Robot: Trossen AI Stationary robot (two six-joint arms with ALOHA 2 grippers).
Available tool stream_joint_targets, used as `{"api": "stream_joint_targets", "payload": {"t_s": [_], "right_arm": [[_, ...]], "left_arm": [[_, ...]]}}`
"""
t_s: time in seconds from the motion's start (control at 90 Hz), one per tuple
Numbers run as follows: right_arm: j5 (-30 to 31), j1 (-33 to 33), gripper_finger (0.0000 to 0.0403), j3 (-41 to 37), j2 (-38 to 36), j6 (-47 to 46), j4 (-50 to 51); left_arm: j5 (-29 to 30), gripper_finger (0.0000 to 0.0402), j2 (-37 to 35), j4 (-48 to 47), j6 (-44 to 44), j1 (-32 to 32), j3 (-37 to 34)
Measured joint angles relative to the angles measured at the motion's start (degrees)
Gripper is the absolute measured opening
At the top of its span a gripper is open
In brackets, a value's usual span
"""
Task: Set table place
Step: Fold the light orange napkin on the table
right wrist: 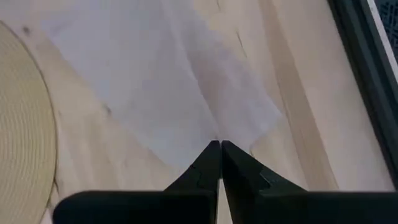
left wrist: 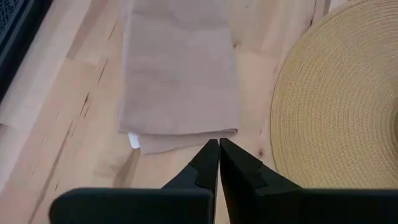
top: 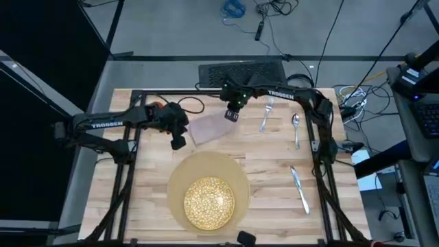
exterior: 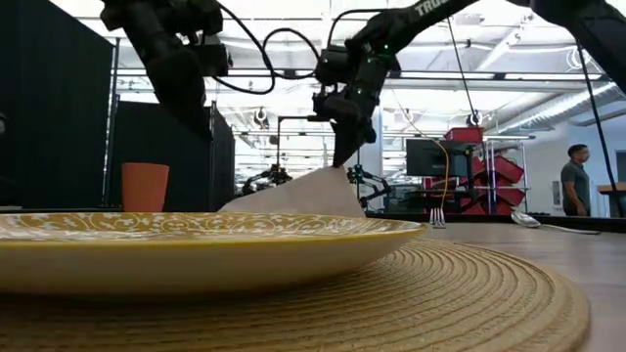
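**Napkin lifted by one corner at the table's far side**

My right tool [top: 232, 114] pinches the napkin [top: 209, 128] shut by a corner, lifting it tent-like, presumably to reposition it beside the mat [top: 206, 192]. My left tool [top: 177, 142] hovers closed and empty near the other end. Only the low view shows the raised peak; overhead shows fork [top: 266, 114], spoon [top: 295, 127], knife [top: 299, 188].

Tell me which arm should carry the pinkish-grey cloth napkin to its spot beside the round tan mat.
Right. The right gripper is already shut on a raised corner of the pinkish-grey cloth napkin, lifting it off the table. The left gripper is shut and holds nothing beside the round tan mat.
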State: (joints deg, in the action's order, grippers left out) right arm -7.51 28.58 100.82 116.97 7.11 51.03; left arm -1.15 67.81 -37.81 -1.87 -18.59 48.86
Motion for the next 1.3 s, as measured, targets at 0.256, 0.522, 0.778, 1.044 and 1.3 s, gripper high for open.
{"api": "stream_joint_targets", "payload": {"t_s": [0.256,0.522,0.778,1.044,1.3], "right_arm": [[0.7,1.4,0.0076,0.0,1.4,1.3,-1.2],[10.6,2.6,0.0175,0.0,1.4,0.7,-0.4],[10.6,2.6,0.0179,0.0,1.4,-0.2,10.6],[10.6,3.8,0.0165,0.0,1.4,-0.3,15.0],[10.7,7.2,0.0164,0.0,1.4,-0.3,18.2]], "left_arm": [[0.1,0.0000,0.0,-0.2,0.0,0.0,0.0],[0.1,0.0000,0.0,-0.2,0.0,0.5,0.0],[0.0,0.0000,6.9,3.0,-3.6,0.0,0.1],[-7.3,0.0000,18.5,15.6,-10.8,-5.8,4.8],[-10.9,0.0000,31.0,14.3,-14.5,-7.7,13.3]]}}
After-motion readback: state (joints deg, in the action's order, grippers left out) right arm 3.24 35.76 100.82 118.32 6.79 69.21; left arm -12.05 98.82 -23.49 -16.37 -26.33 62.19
